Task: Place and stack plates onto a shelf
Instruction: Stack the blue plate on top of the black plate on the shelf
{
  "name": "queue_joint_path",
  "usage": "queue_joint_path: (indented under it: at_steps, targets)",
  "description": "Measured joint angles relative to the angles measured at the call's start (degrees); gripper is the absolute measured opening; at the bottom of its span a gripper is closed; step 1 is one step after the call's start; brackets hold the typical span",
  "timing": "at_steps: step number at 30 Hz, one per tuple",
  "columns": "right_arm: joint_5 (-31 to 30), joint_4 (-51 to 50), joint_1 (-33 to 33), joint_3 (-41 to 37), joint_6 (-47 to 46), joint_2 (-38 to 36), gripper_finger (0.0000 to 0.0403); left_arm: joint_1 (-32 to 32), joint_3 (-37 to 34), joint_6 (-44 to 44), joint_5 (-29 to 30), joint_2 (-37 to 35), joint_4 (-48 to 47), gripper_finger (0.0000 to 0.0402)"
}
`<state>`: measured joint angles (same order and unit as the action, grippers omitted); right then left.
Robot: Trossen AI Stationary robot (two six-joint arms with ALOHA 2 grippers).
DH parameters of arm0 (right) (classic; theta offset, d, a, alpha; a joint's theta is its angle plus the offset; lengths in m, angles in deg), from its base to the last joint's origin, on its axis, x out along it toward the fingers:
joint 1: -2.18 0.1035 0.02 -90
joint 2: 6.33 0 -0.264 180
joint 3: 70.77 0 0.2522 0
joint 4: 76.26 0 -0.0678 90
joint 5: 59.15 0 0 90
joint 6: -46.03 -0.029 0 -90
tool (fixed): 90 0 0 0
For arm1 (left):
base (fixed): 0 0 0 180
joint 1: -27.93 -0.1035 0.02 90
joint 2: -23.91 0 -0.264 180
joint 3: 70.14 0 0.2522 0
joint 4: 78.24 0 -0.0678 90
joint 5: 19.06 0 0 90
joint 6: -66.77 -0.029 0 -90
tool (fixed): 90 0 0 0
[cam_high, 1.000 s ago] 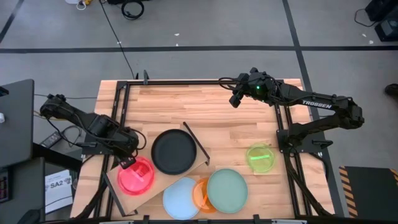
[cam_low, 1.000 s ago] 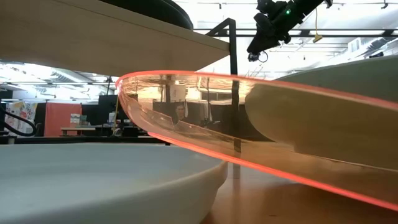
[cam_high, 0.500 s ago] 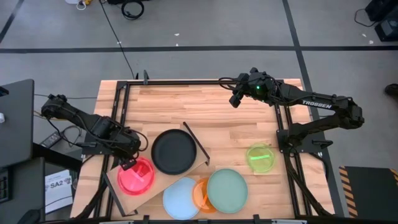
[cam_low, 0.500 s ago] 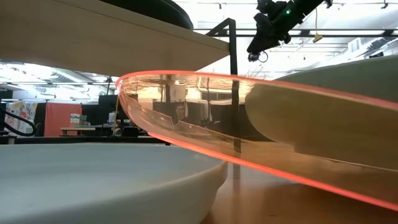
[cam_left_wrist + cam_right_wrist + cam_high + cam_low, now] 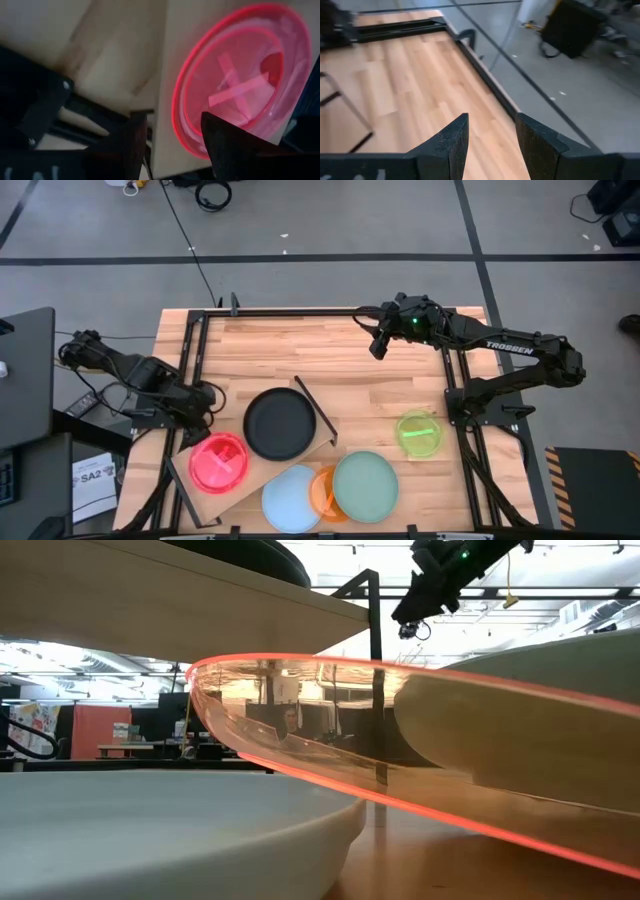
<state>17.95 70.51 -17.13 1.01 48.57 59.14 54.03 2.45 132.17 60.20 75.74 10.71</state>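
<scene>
six plates out here: pink plate (image 5: 218, 463) and black plate (image 5: 279, 423) sit on the shelf (image 5: 183, 468), light-blue plate (image 5: 291, 498), orange plate (image 5: 324, 492) and mint plate (image 5: 365, 486) crowd the near edge, neon-green plate (image 5: 418, 433) sits alone to the right. orange is mostly buried under its neighbours. left gripper (image 5: 207, 402) hangs half open, empty, beside the pink one. right gripper (image 5: 377, 346) is parted, empty, over open boards at the far side.

Evenly bright from overhead, shadows soft and short. Low view backlit by ceiling strip lights, near light-blue plate (image 5: 170, 830) blurred, glowing rim on orange plate (image 5: 400, 755). Left wrist view dim, soft-focus, pink plate (image 5: 240, 75) glaring red.
</scene>
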Motion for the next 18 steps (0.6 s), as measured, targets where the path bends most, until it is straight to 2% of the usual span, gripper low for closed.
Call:
queue_joint_path:
  at_steps: [4, 10, 18]
  targets:
    - [5.0, 0.0, 0.0, 0.0, 0.0, 0.0, 0.0169, 0.0, 0.0, 0.0, 6.4, -3.0, 0.0, 0.0193]
    - [12.6, -0.3, 0.0, 0.0, 0.0, 0.0, 0.0169, 0.0, 0.0, 0.0, 19.5, -6.3, 0.3, 0.0192]
    - [23.6, -0.9, 0.6, 0.0, -2.7, 0.0, 0.0169, -0.2, 0.0, -0.1, 35.1, -6.5, 1.3, 0.0192]
